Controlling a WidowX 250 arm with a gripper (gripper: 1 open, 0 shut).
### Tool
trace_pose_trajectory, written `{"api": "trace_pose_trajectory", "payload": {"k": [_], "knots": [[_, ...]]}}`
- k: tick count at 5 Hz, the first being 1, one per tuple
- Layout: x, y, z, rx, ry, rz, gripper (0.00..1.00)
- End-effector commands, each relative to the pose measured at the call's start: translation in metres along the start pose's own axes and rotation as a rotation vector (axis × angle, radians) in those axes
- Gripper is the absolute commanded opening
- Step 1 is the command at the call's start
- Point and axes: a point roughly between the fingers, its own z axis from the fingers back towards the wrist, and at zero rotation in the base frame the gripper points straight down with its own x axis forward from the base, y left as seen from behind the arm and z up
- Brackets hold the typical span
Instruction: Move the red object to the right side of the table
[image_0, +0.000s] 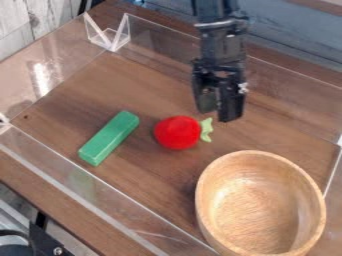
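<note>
Red object (177, 132) sits mid-table (287, 120), just left of centre frame, lying down and to the left of the gripper (219, 107), whose jaws hang open, holding nothing, near its leaf side.
</note>
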Motion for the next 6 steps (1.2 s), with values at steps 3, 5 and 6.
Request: {"api": "trace_pose_trajectory", "payload": {"k": [3,5,6], "knots": [[0.006,-0.013,0.022,0.081,-0.006,-0.035,1.00],[0.008,-0.009,0.023,0.067,-0.027,0.016,1.00],[0.014,-0.002,0.016,0.052,-0.028,0.012,1.00]]}}
